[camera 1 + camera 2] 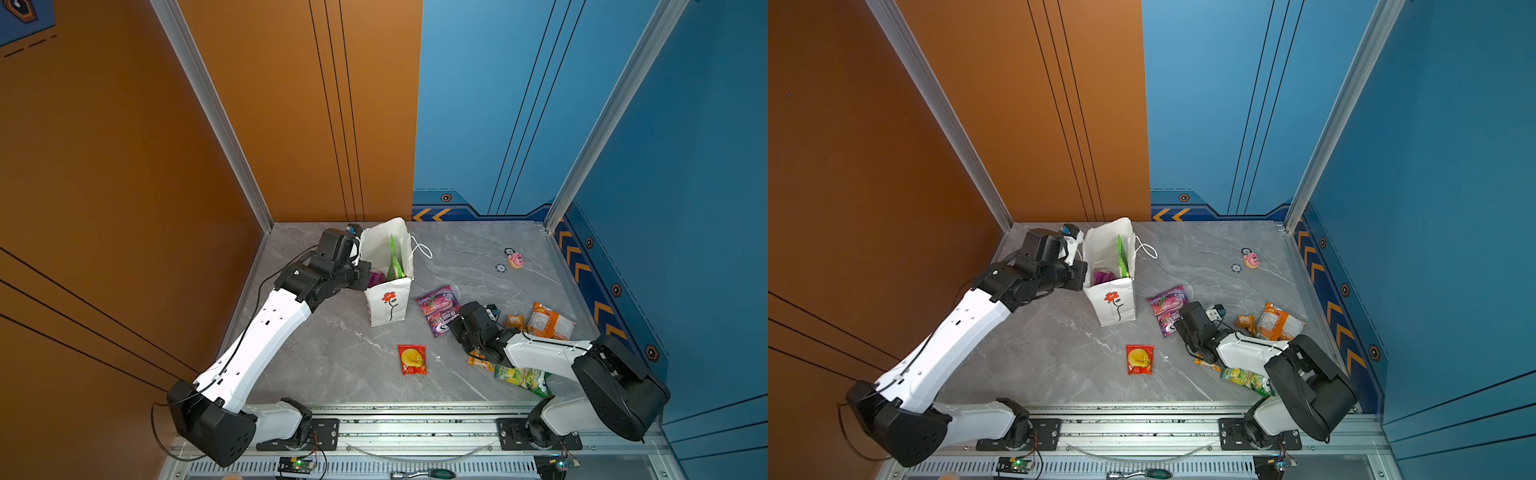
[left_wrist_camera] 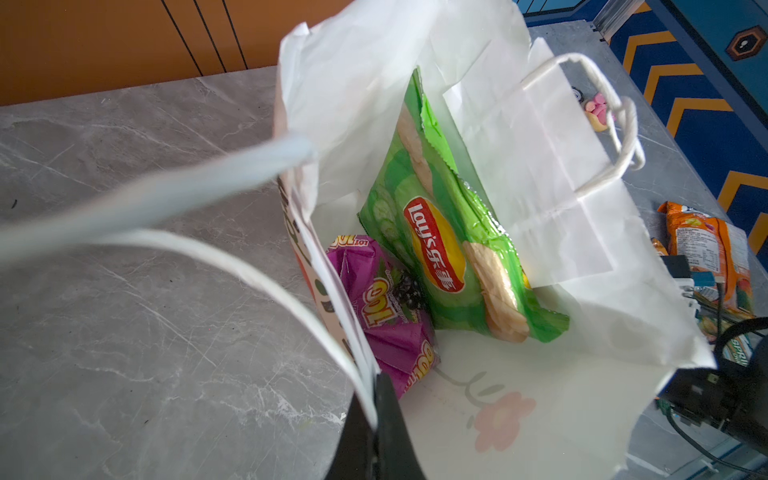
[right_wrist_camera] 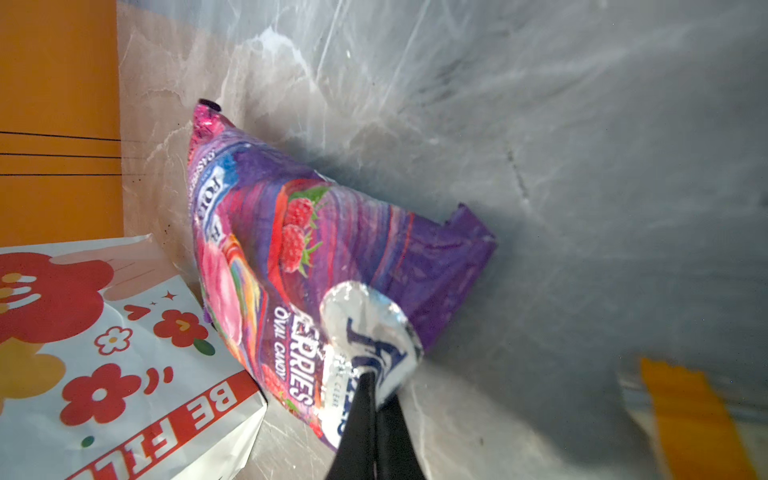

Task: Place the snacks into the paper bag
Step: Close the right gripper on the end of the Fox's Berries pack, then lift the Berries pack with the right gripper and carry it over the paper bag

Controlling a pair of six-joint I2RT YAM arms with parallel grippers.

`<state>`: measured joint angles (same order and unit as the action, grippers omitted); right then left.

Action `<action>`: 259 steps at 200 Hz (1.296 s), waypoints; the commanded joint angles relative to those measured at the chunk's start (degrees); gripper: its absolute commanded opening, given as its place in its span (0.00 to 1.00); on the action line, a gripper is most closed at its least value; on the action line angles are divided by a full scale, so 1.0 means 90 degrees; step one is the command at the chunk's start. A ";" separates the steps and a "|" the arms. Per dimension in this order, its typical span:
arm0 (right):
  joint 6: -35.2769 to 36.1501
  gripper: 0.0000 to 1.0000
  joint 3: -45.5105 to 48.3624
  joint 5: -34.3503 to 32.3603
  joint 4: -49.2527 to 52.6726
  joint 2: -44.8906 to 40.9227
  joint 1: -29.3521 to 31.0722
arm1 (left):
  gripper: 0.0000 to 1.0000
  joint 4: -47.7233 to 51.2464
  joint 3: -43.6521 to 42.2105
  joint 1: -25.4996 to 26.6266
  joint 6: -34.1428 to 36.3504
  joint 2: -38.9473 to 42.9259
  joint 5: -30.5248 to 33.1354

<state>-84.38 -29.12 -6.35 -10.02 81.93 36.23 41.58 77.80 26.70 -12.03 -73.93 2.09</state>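
Front edge: an aluminium rail (image 1: 415,428) carries both arm bases.

Surface: a grey, white-veined marble-look table (image 1: 332,353).

- Nearest on it, a red packet (image 1: 412,359) lies flat and alone at centre.
- To its right, a green-yellow packet (image 1: 521,378) is partly under the right arm.
- Further back on the right, a big orange packet (image 1: 548,322) lies just beside a small orange packet (image 1: 515,321).
- At mid-table, the Fox's packet (image 1: 438,309) lies near the bag (image 1: 388,307) but apart from it. The right gripper (image 3: 376,386) has its jaws pressed together on the packet's silver corner.
- The bag stands upright and open, left of centre. The left gripper (image 2: 376,390) has its jaws closed, pinching the bag's left rim.
- Inside the bag, the Lay's packet (image 2: 440,249) stands on edge. The grape packet (image 2: 386,316) sits at the bottom beside it.
- At the far right, a pink toy (image 1: 515,260) sits right beside two small round pieces.

Room: an orange wall (image 1: 124,124) closes the left side and half the back. A blue wall (image 1: 498,104) with a chevron skirting closes the rest. Aluminium posts (image 1: 216,112) stand at the back corners.
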 commanded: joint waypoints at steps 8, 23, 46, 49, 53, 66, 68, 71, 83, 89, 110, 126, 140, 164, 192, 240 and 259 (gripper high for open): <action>0.0287 0.00 -0.0064 -0.0372 0.0372 -0.0245 -0.0024 | 0.00 -0.0226 -0.0040 0.0021 0.0009 0.0099 0.0208; 0.0387 0.00 -0.0093 -0.0481 0.0524 -0.0420 -0.0023 | 0.00 -0.0226 -0.0032 0.0022 0.0010 0.0104 0.0204; 0.0741 0.00 -0.0255 -0.0686 0.0974 -0.0788 -0.0023 | 0.00 -0.0226 -0.0041 0.0022 0.0013 0.0115 0.0211; 0.0819 0.00 -0.0289 -0.0705 0.1047 -0.0841 -0.0030 | 0.00 -0.0226 -0.0036 0.0018 0.0018 0.0115 0.0215; 0.0946 0.00 -0.0328 -0.0714 0.1120 -0.0913 -0.0047 | 0.00 -0.0231 -0.0041 0.0022 0.0018 0.0120 0.0217; 0.1319 0.00 -0.0487 -0.0803 0.1395 -0.1142 -0.0060 | 0.00 -0.0235 -0.0041 0.0027 0.0011 0.0152 0.0224; 0.1363 0.00 -0.0517 -0.0826 0.1450 -0.1176 -0.0060 | 0.00 -0.0235 -0.0036 0.0030 0.0005 0.0156 0.0226; 0.1456 0.00 -0.0562 -0.0848 0.1532 -0.1219 -0.0060 | 0.00 -0.0236 -0.0032 0.0031 0.0008 0.0155 0.0232; 0.1795 0.00 -0.0750 -0.0945 0.1818 -0.1402 -0.0072 | 0.00 -0.0277 -0.0069 0.0029 0.0009 0.0210 0.0247; 0.1955 0.00 -0.0840 -0.0975 0.1935 -0.1494 -0.0073 | 0.00 -0.0291 -0.0085 0.0032 0.0008 0.0225 0.0246; 0.2566 0.00 -0.1191 -0.0960 0.2243 -0.1716 -0.0080 | 0.00 -0.0338 -0.0116 0.0029 0.0009 0.0273 0.0251; 0.3094 0.00 -0.1553 -0.0958 0.2554 -0.1854 -0.0071 | 0.00 -0.0352 -0.0126 0.0031 -0.0002 0.0286 0.0266; 0.3409 0.00 -0.1835 -0.1014 0.2814 -0.1947 -0.0070 | 0.00 -0.0358 -0.0131 0.0022 -0.0006 0.0307 0.0281; 0.3827 0.00 -0.2159 -0.1019 0.3080 -0.2061 -0.0104 | 0.00 -0.0391 -0.0158 0.0023 -0.0013 0.0343 0.0300; 0.4232 0.00 -0.2520 -0.0955 0.3378 -0.2121 -0.0122 | 0.00 -0.0420 -0.0177 0.0025 -0.0002 0.0383 0.0325; 0.4921 0.00 -0.3335 -0.1037 0.3863 -0.2161 -0.0134 | 0.00 -0.0417 -0.0177 0.0024 -0.0011 0.0375 0.0280; 0.5127 0.00 -0.3710 -0.1052 0.3985 -0.2113 -0.0143 | 0.00 -0.0421 -0.0170 0.0031 -0.0012 0.0365 0.0264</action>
<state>-43.24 -57.28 -13.80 23.97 64.05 35.29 40.95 76.16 26.70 -12.03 -72.31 3.01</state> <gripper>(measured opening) 0.046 0.046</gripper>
